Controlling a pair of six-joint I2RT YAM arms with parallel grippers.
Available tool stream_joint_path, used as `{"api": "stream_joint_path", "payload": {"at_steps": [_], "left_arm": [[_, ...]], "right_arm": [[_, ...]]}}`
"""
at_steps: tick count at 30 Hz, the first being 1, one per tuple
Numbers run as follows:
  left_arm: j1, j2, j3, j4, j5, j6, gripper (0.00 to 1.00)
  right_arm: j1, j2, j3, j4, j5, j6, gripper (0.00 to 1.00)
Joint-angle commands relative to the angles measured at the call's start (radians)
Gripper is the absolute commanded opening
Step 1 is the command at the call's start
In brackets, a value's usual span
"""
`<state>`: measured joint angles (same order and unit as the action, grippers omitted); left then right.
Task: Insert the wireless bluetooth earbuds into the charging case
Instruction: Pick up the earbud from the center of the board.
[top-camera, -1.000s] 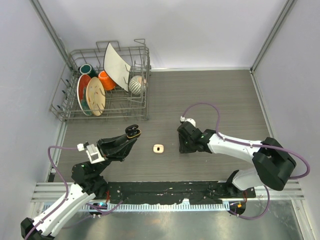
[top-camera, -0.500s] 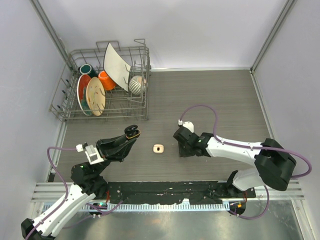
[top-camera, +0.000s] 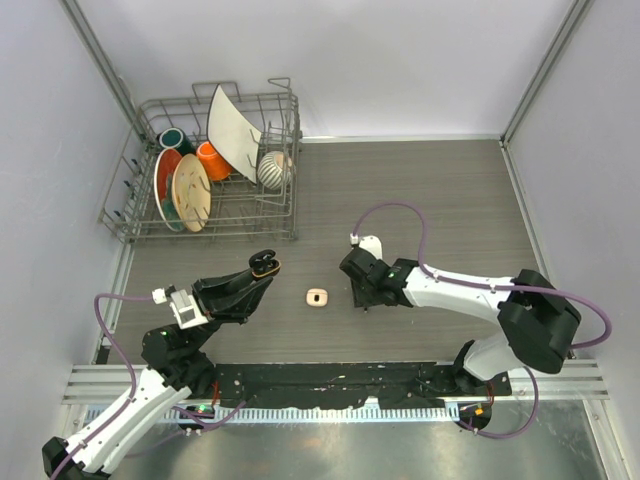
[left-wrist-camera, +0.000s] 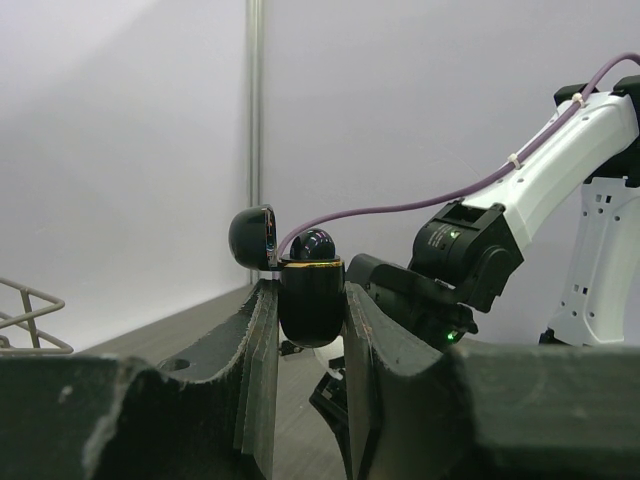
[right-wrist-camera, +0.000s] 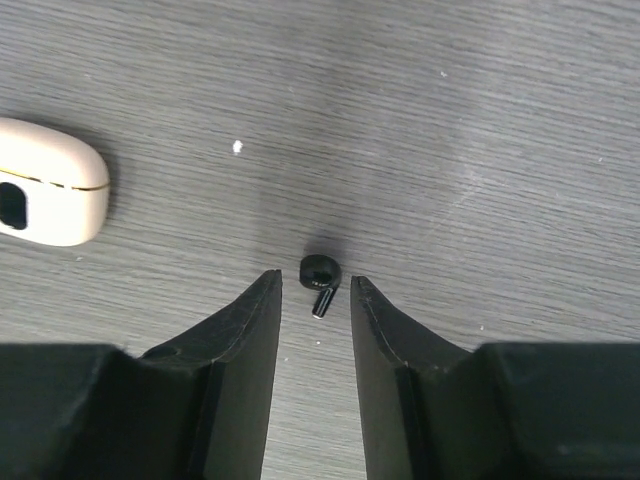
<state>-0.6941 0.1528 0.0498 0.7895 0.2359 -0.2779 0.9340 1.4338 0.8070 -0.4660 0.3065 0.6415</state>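
Note:
My left gripper (top-camera: 266, 266) is shut on a black charging case (top-camera: 264, 262), held above the table. In the left wrist view the case (left-wrist-camera: 311, 290) stands upright between my fingers (left-wrist-camera: 262, 330), with its lid (left-wrist-camera: 252, 236) hinged open to the left and a rounded black shape (left-wrist-camera: 313, 243) in its mouth. My right gripper (right-wrist-camera: 315, 288) is open and points down at the table. A tiny black stemmed earbud (right-wrist-camera: 320, 273) lies just between its fingertips, untouched. A cream-white charging case (top-camera: 317, 297) lies on the table left of the right gripper, also in the right wrist view (right-wrist-camera: 45, 195). No cream-white earbuds show.
A wire dish rack (top-camera: 285, 215) with plates, cups and a striped bowl stands at the back left. Grey walls close the table on the left, back and right. The right arm's purple cable (top-camera: 395, 212) loops above its wrist.
My right gripper has shifted a little left, toward the cream-white case. My left gripper and the black case have not moved.

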Motion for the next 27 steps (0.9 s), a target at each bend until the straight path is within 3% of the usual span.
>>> {"api": "stream_joint_path", "payload": {"at_steps": [1,27], "left_arm": [[-0.004,-0.015,0.012,0.008,-0.001,0.008,0.0],[-0.004,0.011,0.013,0.028,-0.003,0.011,0.0]], "right_arm": [[-0.006,0.02,0.034,-0.014,0.037,-0.022,0.4],[-0.021,0.091,0.023,0.027,-0.013,0.01,0.35]]}}
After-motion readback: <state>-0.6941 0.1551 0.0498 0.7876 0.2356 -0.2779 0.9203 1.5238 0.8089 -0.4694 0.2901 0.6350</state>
